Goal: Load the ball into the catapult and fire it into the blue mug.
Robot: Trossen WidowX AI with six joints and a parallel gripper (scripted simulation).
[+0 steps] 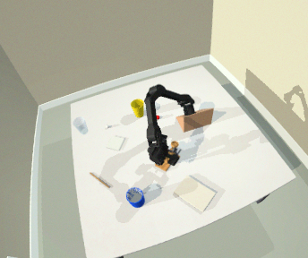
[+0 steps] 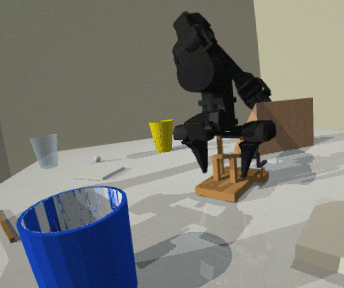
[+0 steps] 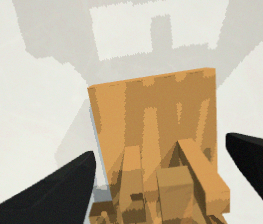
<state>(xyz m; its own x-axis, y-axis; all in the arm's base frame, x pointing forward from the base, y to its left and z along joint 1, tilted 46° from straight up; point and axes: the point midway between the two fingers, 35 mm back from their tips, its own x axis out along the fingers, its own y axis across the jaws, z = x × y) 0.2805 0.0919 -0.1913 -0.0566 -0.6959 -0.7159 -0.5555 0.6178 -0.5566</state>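
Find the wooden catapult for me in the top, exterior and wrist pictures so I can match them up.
Top: the catapult sits near the middle, under the arm's gripper.
Exterior: right of centre, between the open tool's two black fingers.
Wrist: fills the centre and bottom, with a finger on each side.
Shared landmark: the tool's black fingers straddling it.
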